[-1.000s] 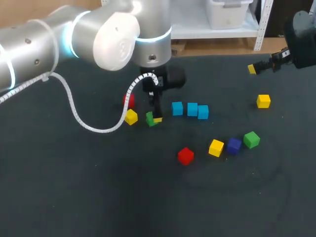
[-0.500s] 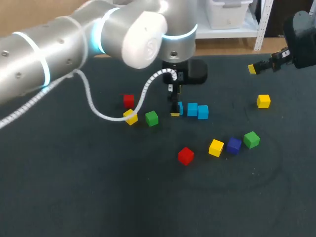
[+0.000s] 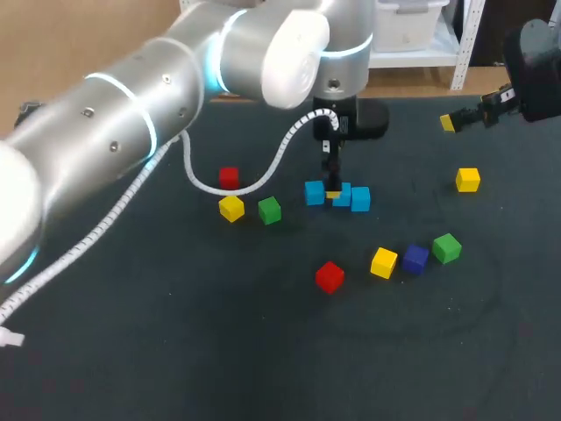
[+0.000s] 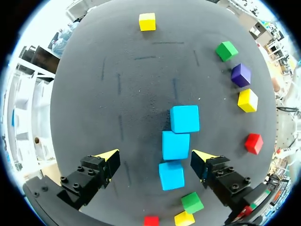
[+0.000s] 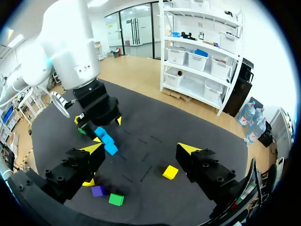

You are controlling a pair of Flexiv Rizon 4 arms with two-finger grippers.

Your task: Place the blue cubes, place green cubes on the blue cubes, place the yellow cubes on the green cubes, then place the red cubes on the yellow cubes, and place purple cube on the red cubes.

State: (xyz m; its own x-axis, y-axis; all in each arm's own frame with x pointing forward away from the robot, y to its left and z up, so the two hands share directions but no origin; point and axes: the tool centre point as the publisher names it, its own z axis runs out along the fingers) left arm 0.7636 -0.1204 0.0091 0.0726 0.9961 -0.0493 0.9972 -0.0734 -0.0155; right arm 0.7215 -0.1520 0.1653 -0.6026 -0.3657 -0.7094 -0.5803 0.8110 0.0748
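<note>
Left wrist view: the left gripper hangs wide open, empty, above three blue cubes in a tight row. Dropping here, a fingertip could knock them askew. A green cube lies near the row's end; the right gripper, open and empty, is well apart.

Row of three cubes lay mid-table under the left gripper, cluster of three to its left, line of three before it, rightward.
</note>
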